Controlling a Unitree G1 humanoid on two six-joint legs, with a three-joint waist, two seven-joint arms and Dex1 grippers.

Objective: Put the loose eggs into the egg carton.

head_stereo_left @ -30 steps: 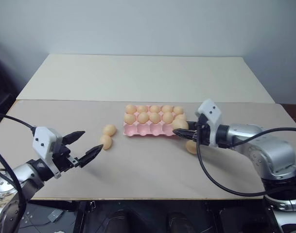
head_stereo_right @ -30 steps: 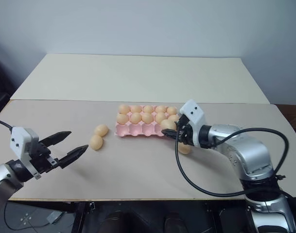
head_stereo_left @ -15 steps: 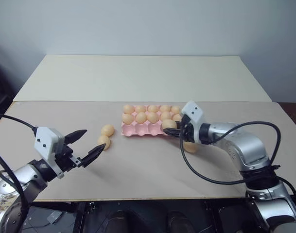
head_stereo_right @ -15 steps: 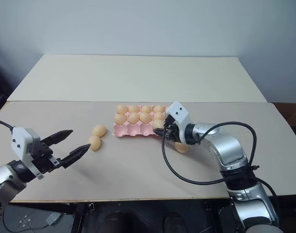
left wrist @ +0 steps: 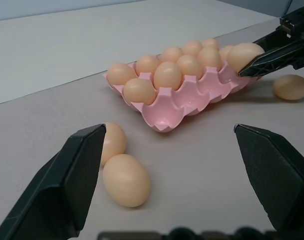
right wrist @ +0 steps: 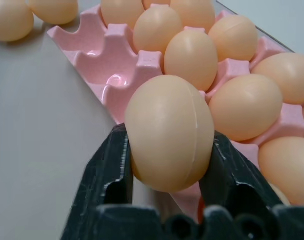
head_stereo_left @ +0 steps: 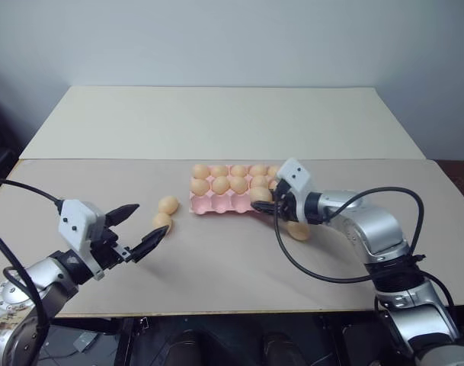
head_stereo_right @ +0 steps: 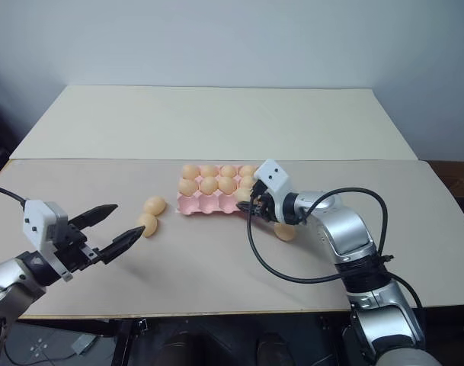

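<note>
Egg (right wrist: 170, 132), smooth tan oval, clamped between right gripper (head_stereo_left: 271, 204) fingers over the near-row cup next to the right end of the pink moulded egg carton (head_stereo_left: 216, 203) mid-tabletop; left gripper (head_stereo_left: 140, 229) spread wide, empty.

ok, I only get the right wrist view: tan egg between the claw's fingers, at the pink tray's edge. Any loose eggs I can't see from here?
Observer: Yes. One tan oval egg lies on the beige table beside the right arm, off the right end of the pale pink moulded egg carton.
Operator: Left arm?
Observer: The left claw hangs open, with the two loose eggs left of the carton just ahead of it.
Operator: Free cups?
Observer: The near row has three bare cups at its left end. Your held egg is at the fourth, next to the right end.
</note>
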